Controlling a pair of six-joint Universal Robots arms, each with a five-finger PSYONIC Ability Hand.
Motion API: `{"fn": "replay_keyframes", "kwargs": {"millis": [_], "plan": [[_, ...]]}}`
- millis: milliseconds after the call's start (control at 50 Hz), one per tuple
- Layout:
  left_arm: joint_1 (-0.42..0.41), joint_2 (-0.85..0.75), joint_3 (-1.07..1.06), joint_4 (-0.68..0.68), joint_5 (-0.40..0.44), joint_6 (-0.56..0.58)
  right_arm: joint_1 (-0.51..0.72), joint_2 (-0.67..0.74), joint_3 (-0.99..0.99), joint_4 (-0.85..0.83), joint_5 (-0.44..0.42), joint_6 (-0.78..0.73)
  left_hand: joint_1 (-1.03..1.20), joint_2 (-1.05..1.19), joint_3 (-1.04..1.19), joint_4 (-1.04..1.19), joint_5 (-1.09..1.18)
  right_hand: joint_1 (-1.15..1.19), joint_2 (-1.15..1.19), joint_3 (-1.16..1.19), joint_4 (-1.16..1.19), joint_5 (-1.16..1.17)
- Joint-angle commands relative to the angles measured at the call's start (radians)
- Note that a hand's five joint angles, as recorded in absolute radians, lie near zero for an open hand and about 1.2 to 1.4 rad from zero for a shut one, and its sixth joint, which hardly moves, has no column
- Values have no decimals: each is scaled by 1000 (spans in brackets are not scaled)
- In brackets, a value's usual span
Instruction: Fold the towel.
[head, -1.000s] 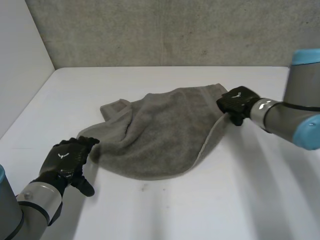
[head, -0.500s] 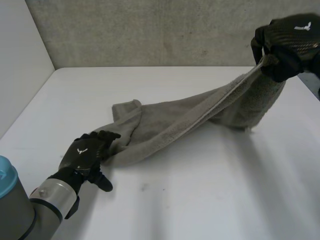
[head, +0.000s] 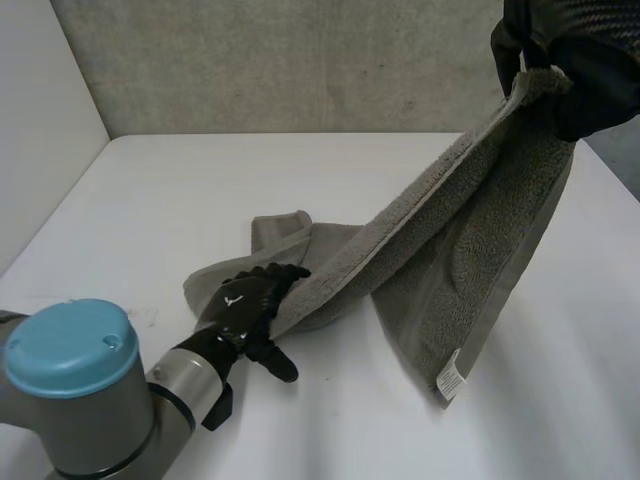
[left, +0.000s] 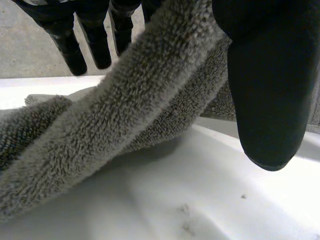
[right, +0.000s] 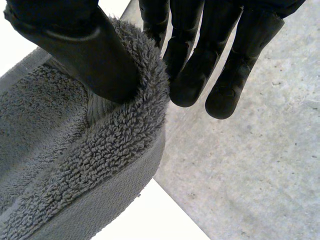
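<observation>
Rough grey concrete wall (head: 300, 60) backs a white table (head: 150, 190), and over that table a grey terry-cloth towel (head: 470, 220) is strung as a sagging band between the two hands. The right hand (head: 575, 60) holds one end high above the table's far side, its thumb clamping the hemmed edge against nearly straight fingers (right: 190, 65). From there a flap hangs down, with a small white care label (head: 450, 380) near its lowest corner, close to or on the table. The left hand (head: 245, 310) sits low at the other end, the bunched cloth pinched between its thumb and fingers (left: 75, 45). The towel looks light, thick and wholly limp: it sags, ropes up and twists under its own weight, so it will likely keep no shape unless laid flat. Its looped pile should give good friction, with little risk of slipping or damage. Corners and the flat woven hem look like the best holds; gripping mid-edge bunches it, as here.
</observation>
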Motion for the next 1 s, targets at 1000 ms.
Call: {"fn": "replay_keyframes", "kwargs": {"millis": [1000], "plan": [[360,720,151,-339,153,212,-63,-44,-272,60,-9,-20,1100,1107,1107,1108,1107,80,89,60,59,64]]}}
